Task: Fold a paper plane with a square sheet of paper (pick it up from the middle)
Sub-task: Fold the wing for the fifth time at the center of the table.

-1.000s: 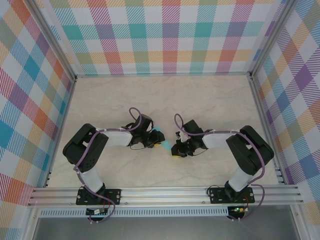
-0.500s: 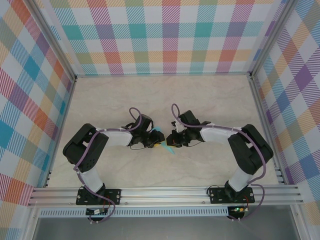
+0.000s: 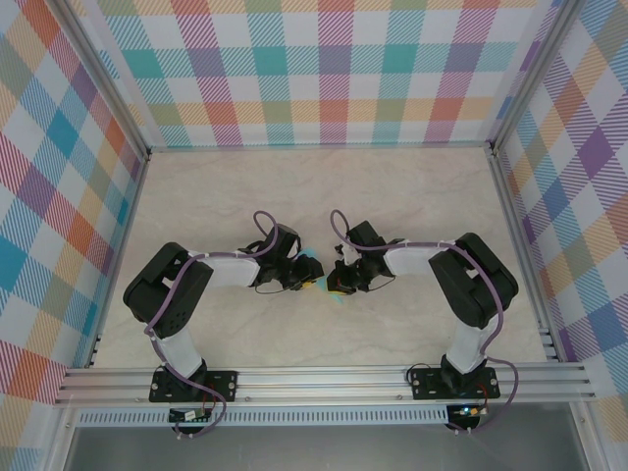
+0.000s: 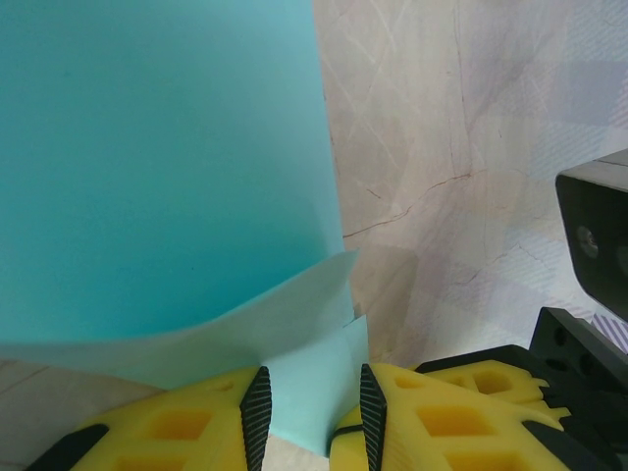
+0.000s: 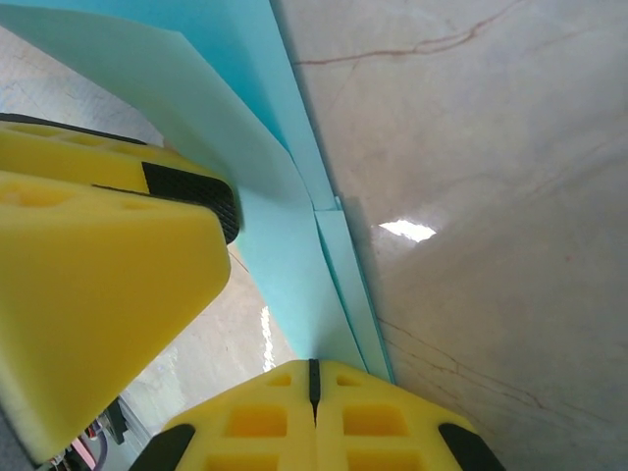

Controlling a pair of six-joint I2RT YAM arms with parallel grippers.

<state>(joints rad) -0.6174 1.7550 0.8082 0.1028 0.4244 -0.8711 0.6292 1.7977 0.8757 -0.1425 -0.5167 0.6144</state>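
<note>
With the folded turquoise sheet of paper point(image 4: 157, 177) at the frame's centre, beside the part-open left gripper point(image 4: 309, 417) and pinched by the fully pressed-together right gripper point(image 5: 314, 412), any diverging pull risked tearing or skewing the crease, I judged.

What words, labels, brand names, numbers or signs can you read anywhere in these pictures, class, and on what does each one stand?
None can be read.
The turquoise paper is plain on every fold that shows.
The yellow fingers carry no lettering.
The marbled table and the checked walls bear pattern alone.
</note>
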